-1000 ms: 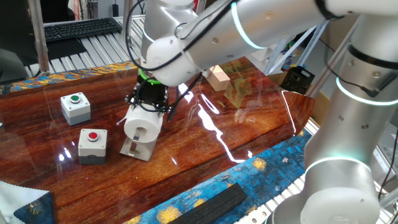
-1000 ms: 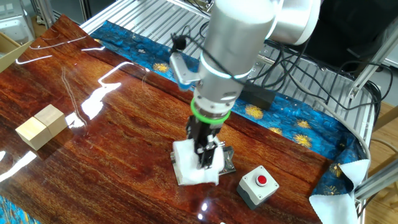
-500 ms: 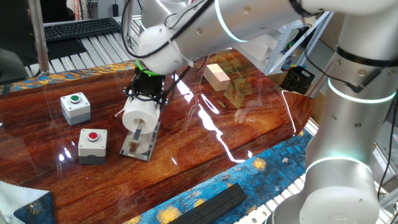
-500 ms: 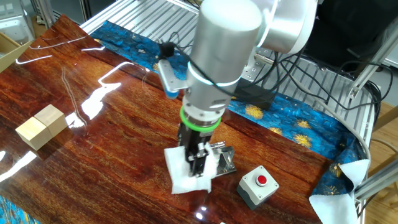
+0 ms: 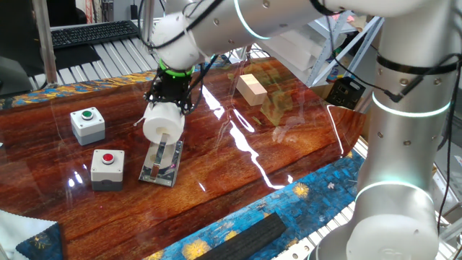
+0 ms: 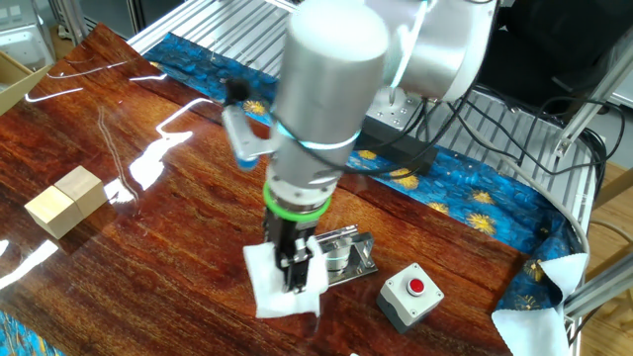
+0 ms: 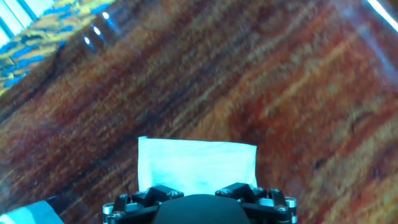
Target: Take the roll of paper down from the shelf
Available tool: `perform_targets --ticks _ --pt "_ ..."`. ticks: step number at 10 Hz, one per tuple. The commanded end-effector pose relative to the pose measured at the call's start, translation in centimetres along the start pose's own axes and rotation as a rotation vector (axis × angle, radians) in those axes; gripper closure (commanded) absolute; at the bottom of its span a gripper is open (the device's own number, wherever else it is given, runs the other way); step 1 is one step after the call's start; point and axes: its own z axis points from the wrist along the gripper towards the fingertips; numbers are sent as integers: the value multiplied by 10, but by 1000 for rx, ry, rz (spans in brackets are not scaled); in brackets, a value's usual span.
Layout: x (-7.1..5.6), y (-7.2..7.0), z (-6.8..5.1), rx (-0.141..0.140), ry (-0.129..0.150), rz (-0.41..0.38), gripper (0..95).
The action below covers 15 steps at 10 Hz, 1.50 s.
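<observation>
Roll of paper (image 5: pixel 162 123) in the hand (image 5: pixel 170 107), beside the shelf (image 5: pixel 162 163).

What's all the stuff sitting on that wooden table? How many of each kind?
Paper roll, held in the gripper: 1
Metal holder plate: 1
Grey button boxes, green-buttoned and red-buttoned: 2
Pale wooden block stacks: 1
Total: 5

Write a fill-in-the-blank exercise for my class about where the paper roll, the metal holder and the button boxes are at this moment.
1. The gripper is shut on the ____.
2. The roll of paper is white; the shelf it came from lies on the ____.
3. The box nearest the shelf has a ____ button.

Missing words: roll of paper; table; red
</observation>
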Motion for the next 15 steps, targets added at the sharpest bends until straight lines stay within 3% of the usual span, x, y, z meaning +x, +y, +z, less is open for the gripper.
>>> perform_targets --ticks 1,7,9,13,15 --pt "-16 -1 -1 -7 4 -33 950" --pt "-57 -2 -6 -5 2 -121 950" --pt "-71 -7 -7 -7 3 -193 950" --pt "-85 -22 -5 -3 7 -364 950" --pt "-88 -31 -5 3 23 -456 950"
